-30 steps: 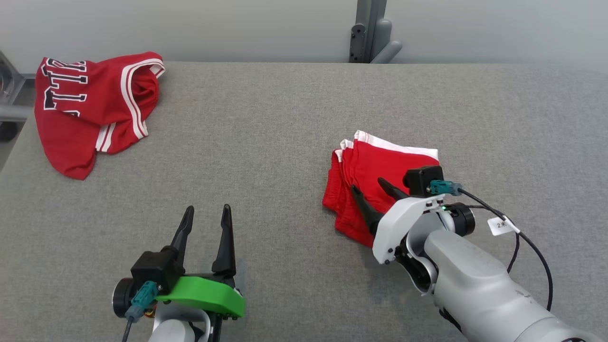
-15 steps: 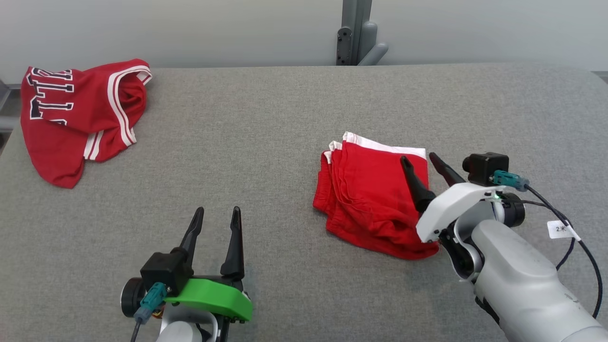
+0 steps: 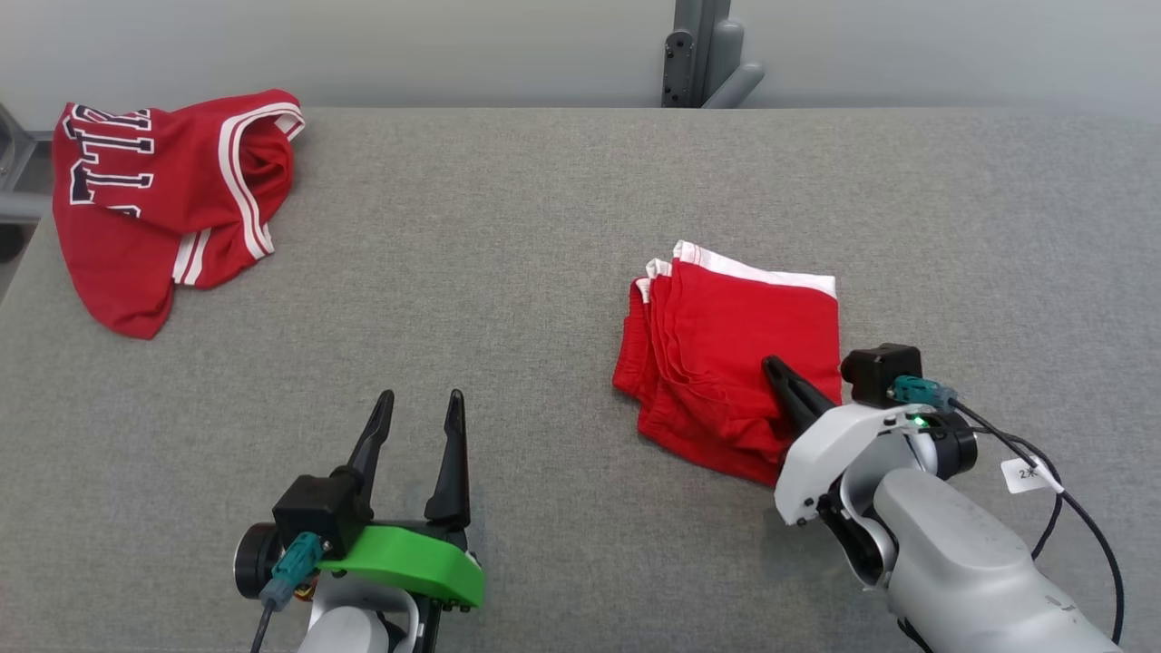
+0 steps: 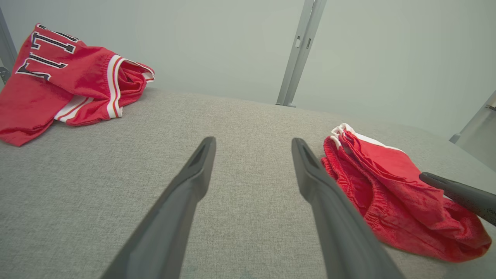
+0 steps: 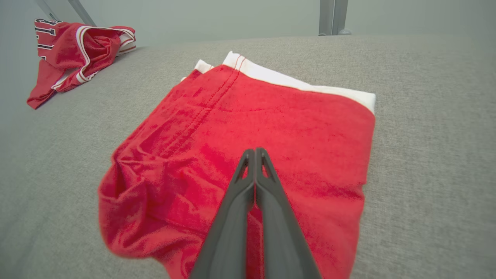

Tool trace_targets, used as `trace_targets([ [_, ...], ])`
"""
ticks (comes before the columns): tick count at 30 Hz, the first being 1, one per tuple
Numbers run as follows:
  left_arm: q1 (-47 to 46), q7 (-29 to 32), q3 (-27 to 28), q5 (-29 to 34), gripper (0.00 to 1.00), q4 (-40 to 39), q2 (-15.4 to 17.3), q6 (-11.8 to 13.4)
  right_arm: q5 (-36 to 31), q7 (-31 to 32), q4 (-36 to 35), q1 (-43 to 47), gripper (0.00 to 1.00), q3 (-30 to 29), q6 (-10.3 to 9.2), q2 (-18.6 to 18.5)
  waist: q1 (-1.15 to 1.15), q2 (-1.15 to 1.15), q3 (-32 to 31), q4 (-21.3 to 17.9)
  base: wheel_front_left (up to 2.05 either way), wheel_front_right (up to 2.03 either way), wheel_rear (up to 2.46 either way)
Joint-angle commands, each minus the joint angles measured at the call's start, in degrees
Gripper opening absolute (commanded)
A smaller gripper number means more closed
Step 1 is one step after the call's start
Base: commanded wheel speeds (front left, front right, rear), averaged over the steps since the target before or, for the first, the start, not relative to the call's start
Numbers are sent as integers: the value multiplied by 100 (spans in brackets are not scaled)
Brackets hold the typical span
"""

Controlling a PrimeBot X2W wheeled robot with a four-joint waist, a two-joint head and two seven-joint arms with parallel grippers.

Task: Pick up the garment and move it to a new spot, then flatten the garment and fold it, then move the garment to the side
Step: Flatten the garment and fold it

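1. nearest me, the left tool (image 3: 421, 397) hangs over the bare grey fabric-covered table (image 3: 508, 272). its two dark fingers are spread apart, released, with nothing between them.
2. off to the right, the right tool (image 3: 773, 363) is clenched, finger against finger. its wrist view shows the tips low over the near half of the folded red cloth garment with a white band (image 3: 726, 317). i see no cloth between the fingers, so i judge it empty. i cannot tell whether it rests on the top layer or sits just above it.
3. the garment lies on the table right of centre, a neat stack of several layers. the white band runs along its far edge and the layered edges show on its left side. the near left corner is bunched and rumpled.
4. i judge it light, soft and limp, with no stiffness of its own. lifted by the top layer alone, the fold would likely fall open. i'd pinch through all the layers at a thick folded edge, best at two corners, one tool on each, or slide it flat.
5. farther back, a crumpled red jersey with white stripes and dark lettering (image 3: 163, 199) sits at the far left corner, well apart.
6. beyond the far edge stands a grey metal post (image 3: 694, 54).
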Motion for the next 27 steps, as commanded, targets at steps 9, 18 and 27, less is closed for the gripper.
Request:
trace_targets([
  [9, -128, -14, 40, 59, 100, 10, 8, -28, 187, -21, 72, -138, 0, 740, -7, 201, 0, 0, 79, 174, 0, 0, 0],
  [18, -120, -15, 87, 77, 100, -32, 8, 4, 279, -21, 84, -152, 0, 1449, -6, 333, 0, 0, 114, 194, 0, 0, 0],
  [27, -58, -15, 114, 86, 100, -5, 8, -20, 84, -21, 159, -228, 0, 2023, -7, 393, 0, 0, 38, 129, 0, 0, 0],
])
